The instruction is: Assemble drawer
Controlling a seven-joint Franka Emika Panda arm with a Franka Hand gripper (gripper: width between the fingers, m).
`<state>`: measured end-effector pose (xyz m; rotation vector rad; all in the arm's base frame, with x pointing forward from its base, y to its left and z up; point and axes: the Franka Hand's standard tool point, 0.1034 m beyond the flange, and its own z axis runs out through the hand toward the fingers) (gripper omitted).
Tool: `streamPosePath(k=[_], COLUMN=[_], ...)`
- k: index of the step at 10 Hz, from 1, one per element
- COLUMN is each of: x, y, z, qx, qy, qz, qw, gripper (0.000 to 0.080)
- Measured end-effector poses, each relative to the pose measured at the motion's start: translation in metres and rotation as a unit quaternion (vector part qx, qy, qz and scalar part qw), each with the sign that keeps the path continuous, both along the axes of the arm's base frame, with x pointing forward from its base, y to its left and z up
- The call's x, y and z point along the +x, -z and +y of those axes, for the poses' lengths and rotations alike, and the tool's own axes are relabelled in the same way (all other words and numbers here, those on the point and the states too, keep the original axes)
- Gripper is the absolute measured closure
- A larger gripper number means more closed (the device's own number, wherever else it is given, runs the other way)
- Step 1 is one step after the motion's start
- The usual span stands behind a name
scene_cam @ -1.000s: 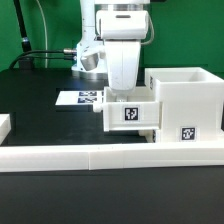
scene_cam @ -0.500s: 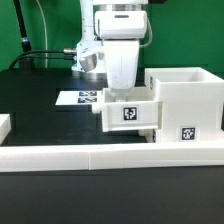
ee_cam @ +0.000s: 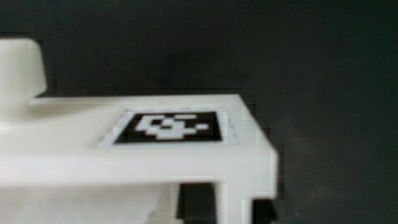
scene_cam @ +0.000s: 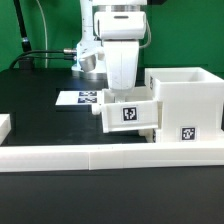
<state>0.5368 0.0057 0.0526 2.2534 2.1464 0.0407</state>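
Note:
A small white drawer tray [scene_cam: 128,115] with a black-and-white tag on its front sits slightly tilted against the exterior view's left side of the tall white housing [scene_cam: 188,98]. My gripper [scene_cam: 122,95] comes down from above into the tray. In the wrist view the tray's tagged wall [ee_cam: 175,128] takes up the lower left of the frame. My gripper [ee_cam: 231,206] has one dark finger on each side of a thin white tray wall and is shut on it. The second tray is not in view.
The long low white wall [scene_cam: 100,156] runs across the front. The marker board [scene_cam: 78,98] lies flat behind the tray. A white piece [scene_cam: 5,124] shows at the exterior view's left edge. Cables run along the back.
The tray in my gripper has tipped very slightly. Otherwise nothing has visibly moved.

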Motion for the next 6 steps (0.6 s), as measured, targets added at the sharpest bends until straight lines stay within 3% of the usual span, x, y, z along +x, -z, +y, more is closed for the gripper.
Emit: streamPosePath(k=[6], x=[0.0004], y=[-0.0001], z=[0.0009], qx=[-0.001], qy=[0.002], qz=[0.003], qw=[1.000], gripper=[0.0755])
